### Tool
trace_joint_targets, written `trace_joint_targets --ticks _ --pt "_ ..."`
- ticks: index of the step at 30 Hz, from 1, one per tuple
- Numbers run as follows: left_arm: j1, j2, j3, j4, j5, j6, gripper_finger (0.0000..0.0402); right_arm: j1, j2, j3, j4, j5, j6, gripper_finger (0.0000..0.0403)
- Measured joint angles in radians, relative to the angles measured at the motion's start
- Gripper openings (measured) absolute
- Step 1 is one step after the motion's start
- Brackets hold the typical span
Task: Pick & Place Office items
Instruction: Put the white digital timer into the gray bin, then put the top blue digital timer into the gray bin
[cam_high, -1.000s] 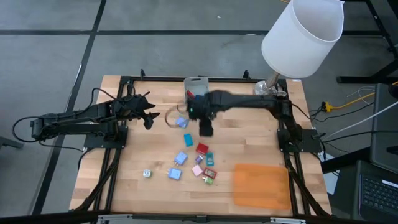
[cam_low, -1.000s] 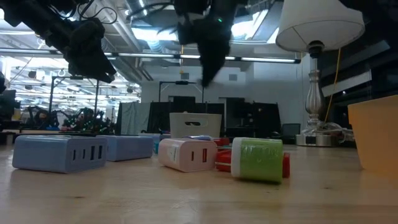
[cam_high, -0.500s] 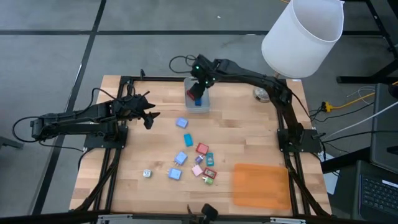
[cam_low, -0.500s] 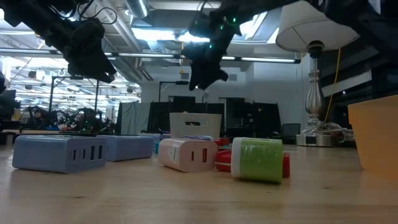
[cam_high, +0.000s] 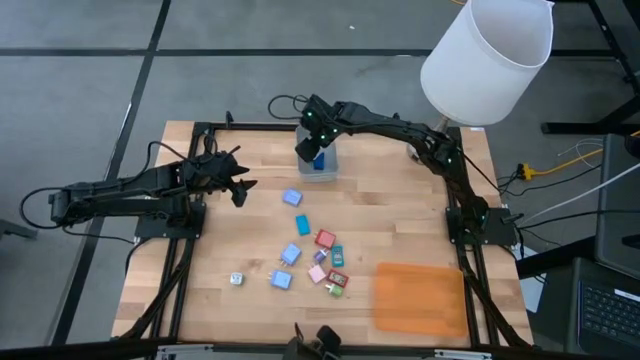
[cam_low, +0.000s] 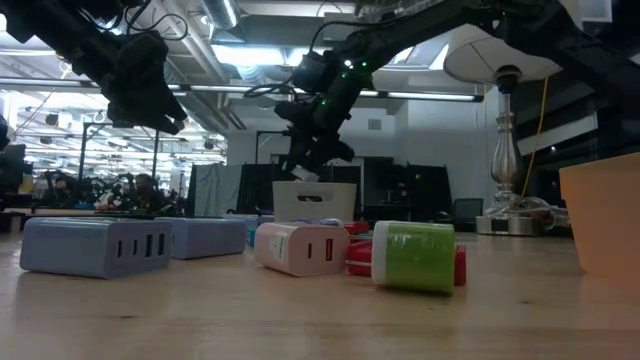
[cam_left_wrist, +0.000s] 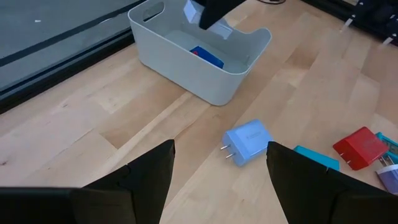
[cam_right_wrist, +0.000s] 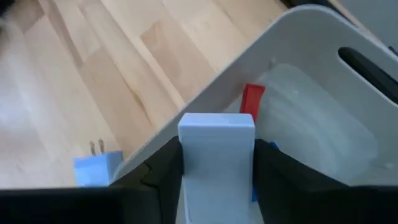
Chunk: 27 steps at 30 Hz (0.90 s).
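Observation:
The office items are small plug-like blocks scattered on the table's middle, blue, teal, red, pink and green. One blue block lies on its side near the grey bin. A red piece and a blue piece lie inside the bin. My right gripper hangs over the bin, shut on a light blue block. My left gripper is open, raised above the table's left part, a short way from the bin. My right gripper pinches the light blue block by two opposite sides between its two fingers. It comes from above, slanting down. The block is lifted clear and hangs over the bin's rim, above the red piece.
An orange box stands at the table's near right. A lamp with a white shade stands at the far right corner. Blocks fill the low view's foreground, with a green one. Bare wood lies on the near left.
My right gripper has swung from above the scattered blocks toward the table's far edge, reached the bin, and then come down closer to its rim. My left arm has kept still.

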Motion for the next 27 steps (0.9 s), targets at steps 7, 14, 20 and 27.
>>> trace_joint_targets --ticks 7,14,20,27 --pt "0.000 0.000 0.000 0.000 0.000 0.001 0.0251 -0.020 -0.002 0.000 0.005 -0.027 0.090 0.0303" --pt "0.000 0.000 -0.004 -0.002 0.006 0.003 0.0251 -0.013 -0.002 0.000 0.024 -0.138 0.205 0.0274" --pt "0.000 0.000 -0.004 0.020 0.017 0.005 0.0251 0.058 -0.003 0.000 0.056 -0.332 0.271 0.0241" --pt "0.000 0.000 -0.004 0.129 0.068 0.034 0.0251 0.225 -0.005 0.000 0.062 -0.405 0.354 0.0222"
